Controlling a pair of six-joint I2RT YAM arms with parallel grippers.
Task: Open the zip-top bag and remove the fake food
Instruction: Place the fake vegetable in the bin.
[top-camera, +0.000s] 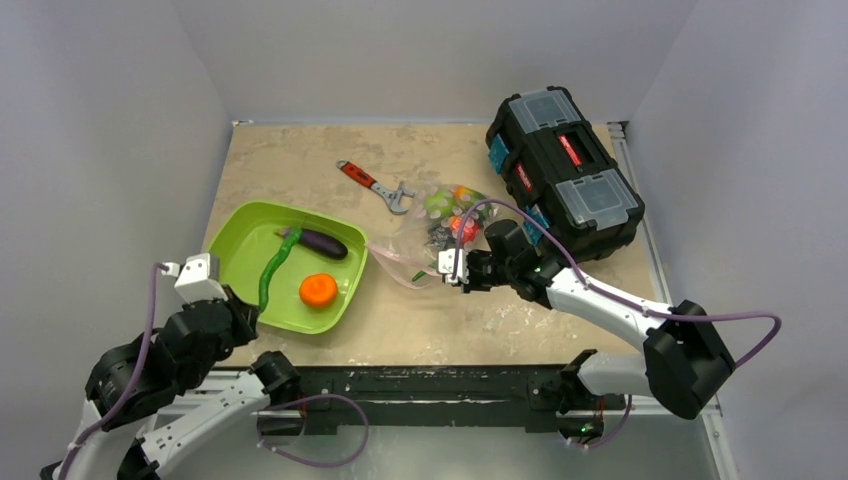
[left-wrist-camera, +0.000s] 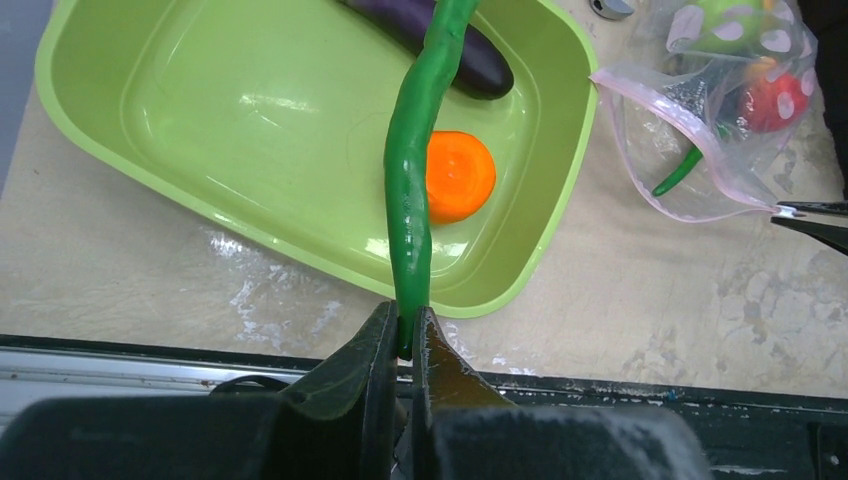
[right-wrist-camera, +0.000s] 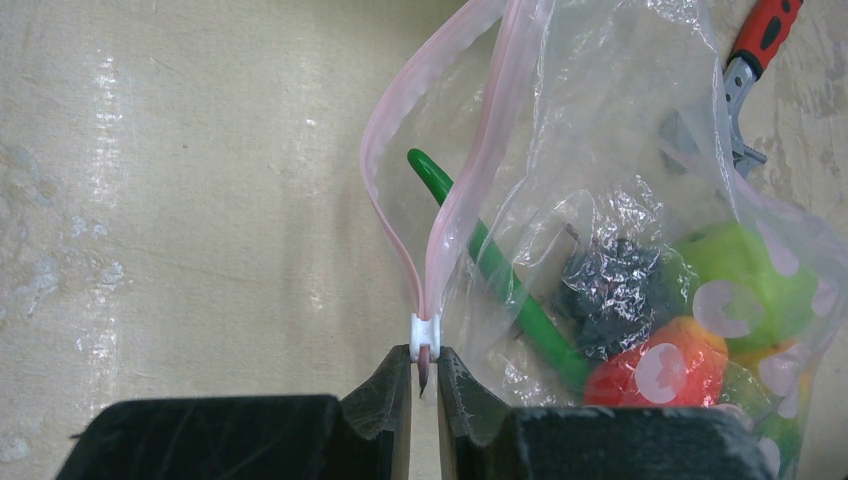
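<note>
My left gripper (left-wrist-camera: 402, 335) is shut on the near end of a slim green pod (left-wrist-camera: 412, 180). The pod reaches out over the green tray (left-wrist-camera: 200, 100), across a dark purple eggplant (top-camera: 323, 243) and beside an orange round fruit (top-camera: 319, 290). The clear zip-top bag (right-wrist-camera: 600, 150) lies right of the tray, its pink zip strip parted into an open loop. My right gripper (right-wrist-camera: 424, 362) is shut on the strip's end at the white slider (right-wrist-camera: 425, 332). Inside the bag lie another green pod (right-wrist-camera: 500, 270), a red piece (right-wrist-camera: 655, 370), a green piece (right-wrist-camera: 745, 280) and a dark crinkled piece (right-wrist-camera: 615, 290).
A red-handled wrench (top-camera: 375, 185) lies just behind the bag. A black toolbox (top-camera: 562, 170) stands at the back right, close to the bag and to my right arm. White walls close in the table on three sides.
</note>
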